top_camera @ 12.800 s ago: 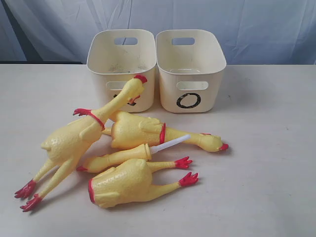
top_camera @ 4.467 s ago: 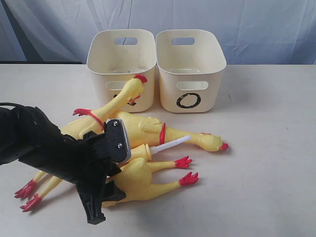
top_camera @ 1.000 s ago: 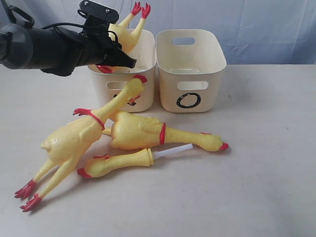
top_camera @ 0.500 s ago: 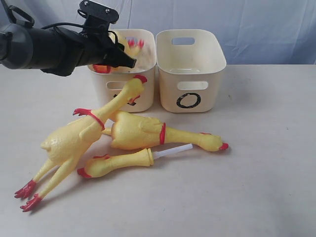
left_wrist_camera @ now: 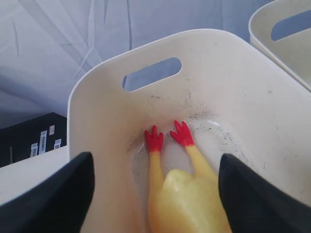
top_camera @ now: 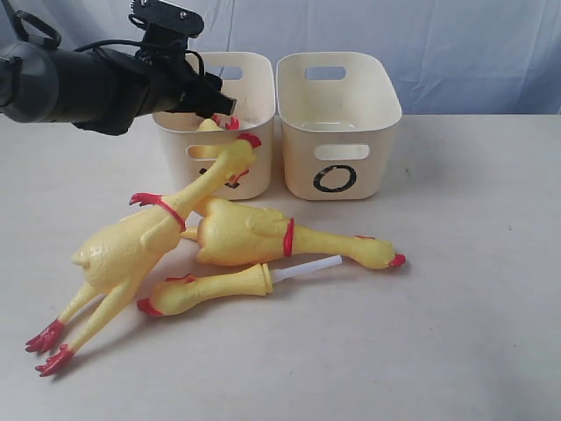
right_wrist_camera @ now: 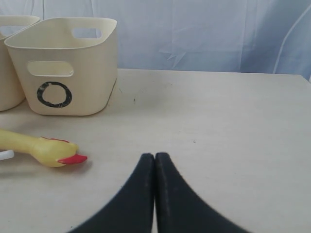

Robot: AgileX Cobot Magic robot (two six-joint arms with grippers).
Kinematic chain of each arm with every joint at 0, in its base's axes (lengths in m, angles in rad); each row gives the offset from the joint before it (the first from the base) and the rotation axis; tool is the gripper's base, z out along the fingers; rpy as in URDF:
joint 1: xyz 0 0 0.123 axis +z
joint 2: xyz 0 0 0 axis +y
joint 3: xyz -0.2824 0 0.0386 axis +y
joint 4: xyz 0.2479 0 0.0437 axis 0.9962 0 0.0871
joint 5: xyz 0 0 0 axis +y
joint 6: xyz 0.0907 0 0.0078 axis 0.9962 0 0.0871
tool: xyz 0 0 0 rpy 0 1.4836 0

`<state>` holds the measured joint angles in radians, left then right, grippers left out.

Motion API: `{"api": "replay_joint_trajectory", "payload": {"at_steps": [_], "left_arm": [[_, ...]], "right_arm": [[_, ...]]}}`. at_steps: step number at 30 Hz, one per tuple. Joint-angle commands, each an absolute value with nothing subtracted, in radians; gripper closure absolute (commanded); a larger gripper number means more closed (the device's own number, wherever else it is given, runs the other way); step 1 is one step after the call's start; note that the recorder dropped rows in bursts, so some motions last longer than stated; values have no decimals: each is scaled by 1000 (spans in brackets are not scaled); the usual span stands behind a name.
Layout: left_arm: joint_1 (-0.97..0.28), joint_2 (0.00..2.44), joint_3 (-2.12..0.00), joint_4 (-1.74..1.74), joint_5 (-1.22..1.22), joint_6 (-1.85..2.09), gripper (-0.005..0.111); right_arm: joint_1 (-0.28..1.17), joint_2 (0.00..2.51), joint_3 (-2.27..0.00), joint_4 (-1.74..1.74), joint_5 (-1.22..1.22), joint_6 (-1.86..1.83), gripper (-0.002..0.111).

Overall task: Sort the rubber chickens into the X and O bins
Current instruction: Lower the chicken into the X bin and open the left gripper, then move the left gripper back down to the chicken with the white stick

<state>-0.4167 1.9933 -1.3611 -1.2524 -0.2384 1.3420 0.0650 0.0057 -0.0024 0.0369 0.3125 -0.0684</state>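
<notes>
My left gripper (top_camera: 215, 101) hovers over the X bin (top_camera: 261, 118), open. In the left wrist view its fingers (left_wrist_camera: 53, 194) stand wide apart on either side of a headless rubber chicken body (left_wrist_camera: 192, 201), which lies loose in the X bin (left_wrist_camera: 97, 77) with its red feet toward the far wall. The O bin (top_camera: 337, 132) stands beside it. One whole chicken (top_camera: 131, 246) leans its head against the X bin's front. Another whole chicken (top_camera: 263, 232) and a neck with a white tube (top_camera: 210, 288) lie on the table. My right gripper (right_wrist_camera: 155, 158) is shut, holding nothing.
The black left arm (top_camera: 70, 83) reaches in from the left above the table. A blue cloth backdrop (top_camera: 456, 44) hangs behind the bins. The right wrist view shows the O bin (right_wrist_camera: 68, 63) and a chicken's head (right_wrist_camera: 46, 149) on the pale table (right_wrist_camera: 218, 121).
The left gripper has opened above the X bin, and the headless body has dropped out of it into the bin. The right gripper has not moved.
</notes>
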Motion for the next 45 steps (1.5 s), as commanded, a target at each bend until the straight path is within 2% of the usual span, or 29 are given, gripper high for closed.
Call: {"api": "replay_joint_trajectory", "payload": {"at_steps": [1,7,16,22,25,36,38,42,45], "left_arm": [[-412,1962,-1367,-1261,-246,1337,39],[-412,1868,-1367,-1263,-222,1337,40],[-412,1704,-1346,-1254,-86,1345,57],[-412,1565,-1199,-1171,-105,1364,97],[-412,1486,-1122,-1173,-105,1398,107],[-412,1192,-836,-1179,-41,1396,107],[-412,1163,-798,-1172,53,1396,107],[-412,1147,-772,-1040,425,1394,107],[-414,1162,-771,-1012,499,1394,104]], "right_arm": [[60,0,0,38,306,-69,109],[60,0,0,38,306,-69,109],[60,0,0,36,306,-69,109],[60,0,0,34,306,-69,109],[60,0,0,34,306,-69,109],[60,0,0,34,306,-69,109],[60,0,0,34,306,-69,109],[60,0,0,34,306,-69,109],[60,0,0,38,306,-69,109]]}}
